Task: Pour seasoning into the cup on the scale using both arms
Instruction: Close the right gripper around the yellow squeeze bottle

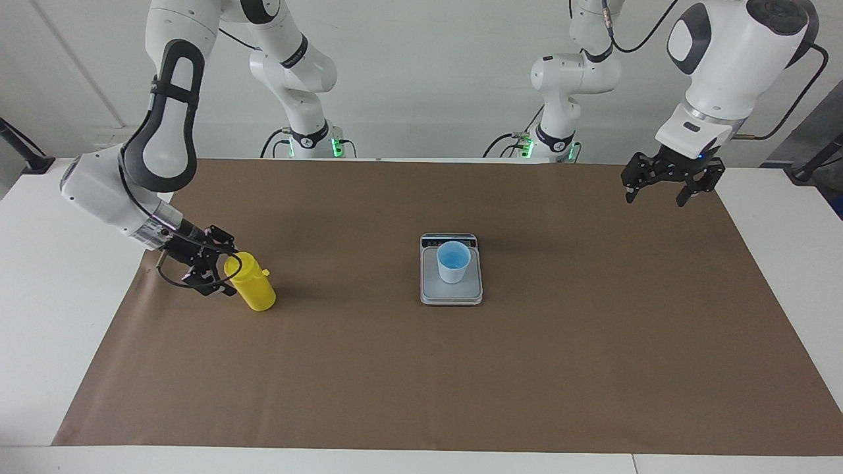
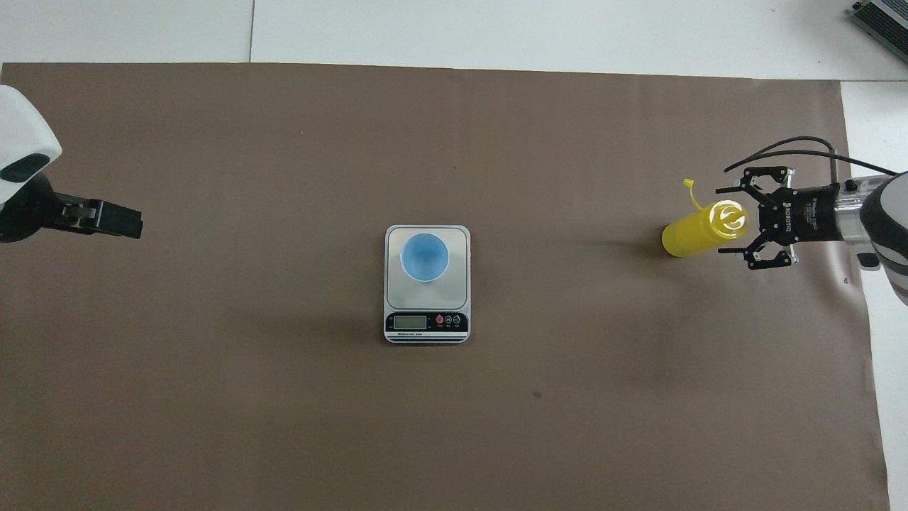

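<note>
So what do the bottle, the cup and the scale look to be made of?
Seasoning bottle: probably soft plastic, opaque yellow, slight sheen, ribbed nozzle.
Cup: likely thin plastic, matte pale blue, brighter inside.
Scale: brushed, metal-looking plate and a dark glossy display strip; the casing's material is unclear.
</note>
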`<action>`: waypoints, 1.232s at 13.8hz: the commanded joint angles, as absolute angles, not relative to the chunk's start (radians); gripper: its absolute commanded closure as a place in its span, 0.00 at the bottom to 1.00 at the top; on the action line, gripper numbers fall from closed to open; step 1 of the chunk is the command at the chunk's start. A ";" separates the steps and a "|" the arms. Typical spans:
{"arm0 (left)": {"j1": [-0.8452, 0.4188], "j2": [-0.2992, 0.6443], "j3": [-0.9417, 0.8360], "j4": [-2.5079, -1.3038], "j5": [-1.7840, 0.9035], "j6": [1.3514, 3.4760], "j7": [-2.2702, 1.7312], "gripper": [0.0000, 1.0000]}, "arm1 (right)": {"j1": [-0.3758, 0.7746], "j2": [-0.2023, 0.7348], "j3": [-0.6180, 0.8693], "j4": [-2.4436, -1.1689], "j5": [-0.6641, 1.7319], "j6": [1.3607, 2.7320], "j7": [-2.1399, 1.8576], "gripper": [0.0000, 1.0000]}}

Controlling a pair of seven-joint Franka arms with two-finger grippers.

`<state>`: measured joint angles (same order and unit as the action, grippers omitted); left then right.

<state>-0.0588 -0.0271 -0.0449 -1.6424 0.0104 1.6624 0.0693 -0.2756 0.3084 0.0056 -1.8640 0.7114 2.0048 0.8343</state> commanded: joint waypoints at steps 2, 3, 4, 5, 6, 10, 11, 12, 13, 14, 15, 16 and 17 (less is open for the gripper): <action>-0.020 -0.026 -0.051 -1.597 -0.038 1.601 0.087 0.00 | -0.310 0.391 0.014 -1.858 0.831 2.008 0.738 0.00; -0.020 -0.040 -0.046 -1.626 -0.038 1.603 0.084 0.00 | -0.310 0.393 0.014 -1.858 0.844 1.996 0.735 0.00; -0.020 -0.047 -0.046 -1.635 -0.037 1.603 0.078 0.00 | -0.311 0.391 0.014 -1.858 0.850 1.974 0.735 0.00; -0.021 -0.048 -0.046 -1.635 -0.037 1.603 0.080 0.00 | -0.316 0.391 0.014 -1.858 0.867 1.948 0.732 0.00; -0.021 -0.048 -0.046 -1.635 -0.037 1.605 0.078 0.00 | -0.324 0.391 0.014 -1.858 0.882 1.922 0.729 0.00; -0.015 -0.032 -0.046 -1.594 -0.058 1.597 0.058 0.00 | -0.327 0.387 0.014 -1.859 0.911 1.878 0.678 0.00; -0.012 -0.028 -0.046 -1.570 -0.061 1.579 0.048 0.00 | -0.334 0.385 0.014 -1.861 0.914 1.875 0.640 0.11; -0.012 -0.014 -0.046 -1.548 -0.061 1.554 0.038 0.00 | -0.340 0.385 0.012 -1.856 0.922 1.862 0.655 0.86; -0.011 -0.006 -0.046 -1.533 -0.061 1.540 0.034 0.00 | -0.339 0.384 0.012 -1.858 0.925 1.865 0.666 1.00; -0.012 -0.005 -0.048 -1.531 -0.058 1.543 0.032 0.00 | -0.341 0.383 0.012 -1.858 0.925 1.874 0.670 1.00; -0.012 -0.005 -0.048 -1.531 -0.048 1.539 0.032 0.00 | -0.342 0.383 0.012 -1.856 0.925 1.875 0.670 1.00; -0.017 -0.005 -0.048 -1.532 -0.035 1.533 0.032 0.00 | -0.339 0.380 0.012 -1.856 0.925 1.875 0.672 1.00; -0.018 -0.005 -0.048 -1.529 -0.025 1.523 0.032 0.00 | -0.333 0.374 0.012 -1.853 0.925 1.876 0.673 1.00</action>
